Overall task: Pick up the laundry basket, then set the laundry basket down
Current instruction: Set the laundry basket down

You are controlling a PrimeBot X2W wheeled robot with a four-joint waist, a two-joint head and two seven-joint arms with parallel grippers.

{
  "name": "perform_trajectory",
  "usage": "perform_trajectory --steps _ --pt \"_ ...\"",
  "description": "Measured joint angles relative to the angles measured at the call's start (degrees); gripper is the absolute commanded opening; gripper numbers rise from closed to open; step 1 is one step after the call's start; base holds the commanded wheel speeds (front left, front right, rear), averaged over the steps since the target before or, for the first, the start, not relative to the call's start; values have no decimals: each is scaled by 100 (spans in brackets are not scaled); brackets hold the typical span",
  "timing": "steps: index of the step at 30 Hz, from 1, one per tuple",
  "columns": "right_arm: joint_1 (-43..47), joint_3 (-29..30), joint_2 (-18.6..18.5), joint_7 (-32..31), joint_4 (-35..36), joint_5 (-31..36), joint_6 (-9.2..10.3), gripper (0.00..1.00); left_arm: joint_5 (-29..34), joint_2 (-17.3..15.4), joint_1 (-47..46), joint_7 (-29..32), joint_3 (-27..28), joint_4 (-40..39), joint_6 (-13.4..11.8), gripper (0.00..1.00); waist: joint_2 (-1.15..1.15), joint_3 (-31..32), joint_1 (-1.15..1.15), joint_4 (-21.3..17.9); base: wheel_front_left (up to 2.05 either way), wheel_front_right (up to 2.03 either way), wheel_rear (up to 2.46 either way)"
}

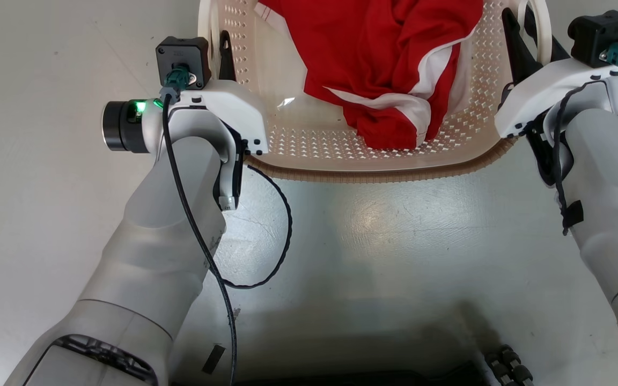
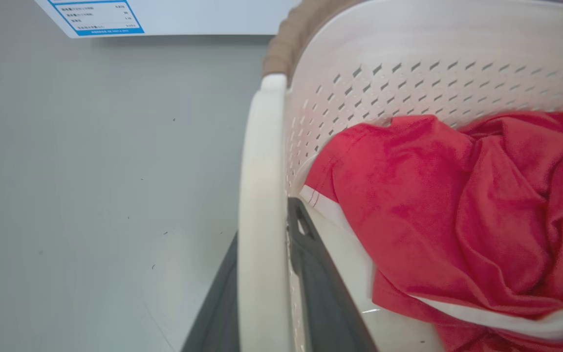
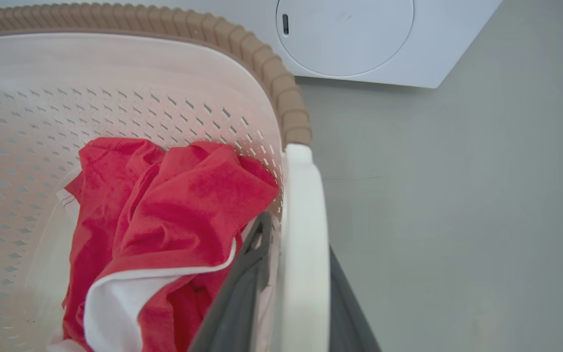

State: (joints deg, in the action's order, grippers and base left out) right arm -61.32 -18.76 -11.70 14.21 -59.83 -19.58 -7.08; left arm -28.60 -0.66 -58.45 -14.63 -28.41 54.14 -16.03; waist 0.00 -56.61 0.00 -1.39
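Observation:
The laundry basket point(image 1: 373, 174) is cream-white and perforated with a brown woven-look rim, and it lies at the top centre of the head view between my two arms. A red and white garment point(image 1: 389, 64) is heaped inside it. My left gripper point(image 1: 220, 51) is shut on the basket's left loop handle point(image 2: 259, 195), one dark finger point(image 2: 320, 283) inside the basket and the other outside. My right gripper point(image 1: 529, 37) grips the right loop handle point(image 3: 303, 234) the same way, with one finger point(image 3: 242, 283) inside. Whether the basket rests on the floor, I cannot tell.
A white washing machine point(image 3: 350, 39) with a round door stands on the grey floor beyond the basket; its labelled panel point(image 2: 96, 17) is in the left wrist view. A black cable point(image 1: 282, 225) loops off my left forearm. My dark base point(image 1: 395, 375) lies along the bottom edge.

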Motion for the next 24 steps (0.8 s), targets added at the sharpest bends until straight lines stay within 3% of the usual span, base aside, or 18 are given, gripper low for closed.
perform_trajectory --steps 1,2,3,4,24 --pt "1 30 -1 0 24 45 0 54 -13 1 0 0 -5 14 0 20 0 -8 0 -4 0 0 0" --pt "4 57 -8 0 45 99 0 99 -15 -3 -1 -1 -15 35 0 48 0 -14 0 -6 0 0 0" --pt "9 88 -18 0 69 142 -11 100 -15 -12 -5 -1 -27 51 0 93 0 -20 0 -7 0 0 0" --pt "11 142 -27 1 90 170 -13 100 -16 -26 -17 -1 -34 68 -1 100 0 -25 0 -5 0 0 0" --pt "400 474 123 1 256 439 -13 100 -177 -114 -31 -2 -18 160 44 100 0 431 0 -57 0 0 0"
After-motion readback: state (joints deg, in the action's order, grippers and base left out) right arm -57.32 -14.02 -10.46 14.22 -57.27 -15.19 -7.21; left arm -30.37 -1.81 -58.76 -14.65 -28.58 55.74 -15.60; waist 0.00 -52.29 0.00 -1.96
